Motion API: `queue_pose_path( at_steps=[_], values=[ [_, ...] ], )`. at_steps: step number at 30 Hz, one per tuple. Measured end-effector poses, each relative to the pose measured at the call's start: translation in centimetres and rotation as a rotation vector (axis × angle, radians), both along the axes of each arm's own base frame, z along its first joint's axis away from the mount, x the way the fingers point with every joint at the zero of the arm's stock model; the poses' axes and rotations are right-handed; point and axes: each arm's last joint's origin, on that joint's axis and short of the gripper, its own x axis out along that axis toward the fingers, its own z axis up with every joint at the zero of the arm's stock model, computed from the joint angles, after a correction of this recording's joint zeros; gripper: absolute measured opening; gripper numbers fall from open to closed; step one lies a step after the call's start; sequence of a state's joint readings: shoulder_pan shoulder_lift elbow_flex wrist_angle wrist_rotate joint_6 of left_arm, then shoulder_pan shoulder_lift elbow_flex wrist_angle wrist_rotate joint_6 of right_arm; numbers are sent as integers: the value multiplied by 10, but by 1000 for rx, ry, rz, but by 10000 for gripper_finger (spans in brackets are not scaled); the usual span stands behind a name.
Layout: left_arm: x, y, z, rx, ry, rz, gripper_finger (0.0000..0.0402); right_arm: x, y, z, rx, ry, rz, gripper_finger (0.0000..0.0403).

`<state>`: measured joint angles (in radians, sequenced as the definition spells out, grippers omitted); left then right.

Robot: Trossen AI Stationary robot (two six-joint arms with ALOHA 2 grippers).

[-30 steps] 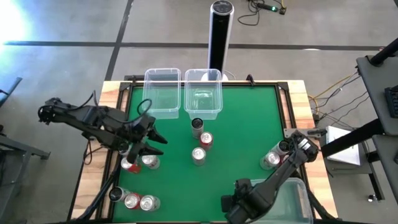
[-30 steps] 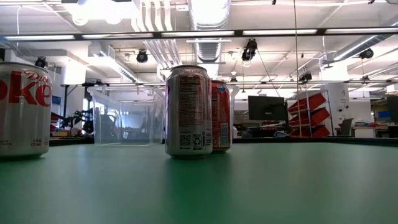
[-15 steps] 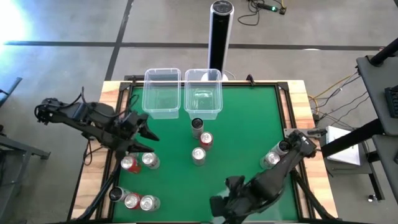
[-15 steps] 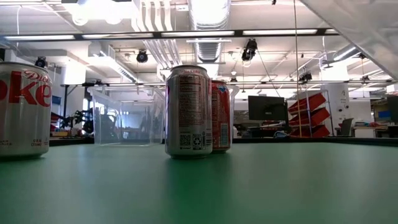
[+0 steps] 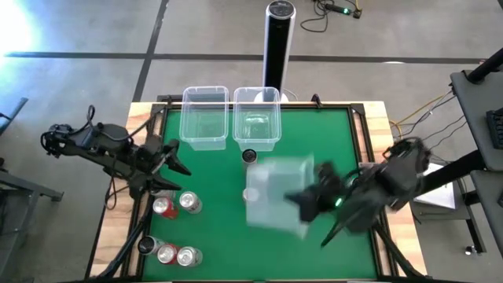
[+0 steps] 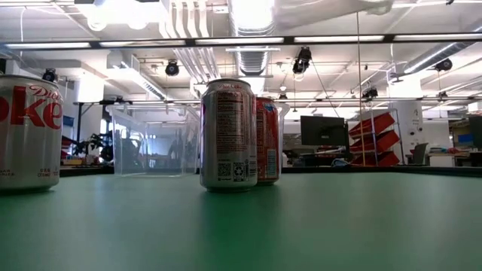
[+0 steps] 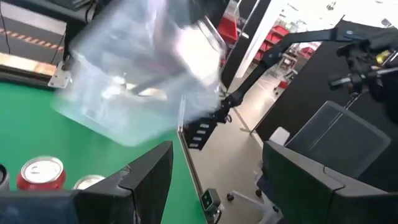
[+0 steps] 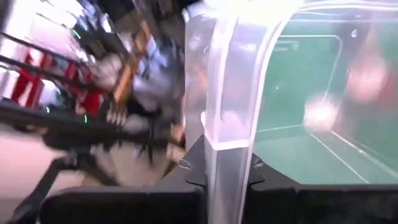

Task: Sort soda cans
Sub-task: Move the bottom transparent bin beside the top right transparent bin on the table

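Soda cans stand on the green table: a dark one near the middle, a red and a silver one at the left, and three near the front left corner. My right gripper is shut on a clear plastic tub, carried blurred above the table's middle and covering what lies below it. My left gripper hangs open over the table's left part, just beyond the red can, with nothing between its fingers. My right gripper pinches the tub's clear wall between its two fingers, one inside the tub and one outside. The fingers come from the table's right side. The tub is lifted clear of the table and tilted.
Two more clear tubs stand side by side at the far edge, with a tall black post behind them. In the low view a silver can and a red can stand in front of a tub.
My right gripper has swung from the near right corner up and toward the table's middle, lifting the clear tub clear of the table; the tub now hangs over the central cans. My left gripper has drawn back toward the table's left and far edges, away from the red and silver cans.
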<state>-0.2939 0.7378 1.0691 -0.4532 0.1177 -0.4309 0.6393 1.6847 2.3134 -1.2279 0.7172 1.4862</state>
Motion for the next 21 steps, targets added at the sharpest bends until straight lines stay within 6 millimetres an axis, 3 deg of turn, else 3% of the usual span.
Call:
queue_pose_path(
  at_steps=[6,11,14,21],
  values=[
    [-2,1,3,-5,-30,3,233,-14,-48,26,-550,45,-7,17],
    [-4,2,0,13,-8,29,233,-6,-87,15,-889,343,49,17],
    [-6,6,-2,49,4,107,233,-8,-116,1,-940,581,109,17],
    [-10,20,3,124,-53,509,233,9,-159,-25,-955,811,323,17]
  ],
)
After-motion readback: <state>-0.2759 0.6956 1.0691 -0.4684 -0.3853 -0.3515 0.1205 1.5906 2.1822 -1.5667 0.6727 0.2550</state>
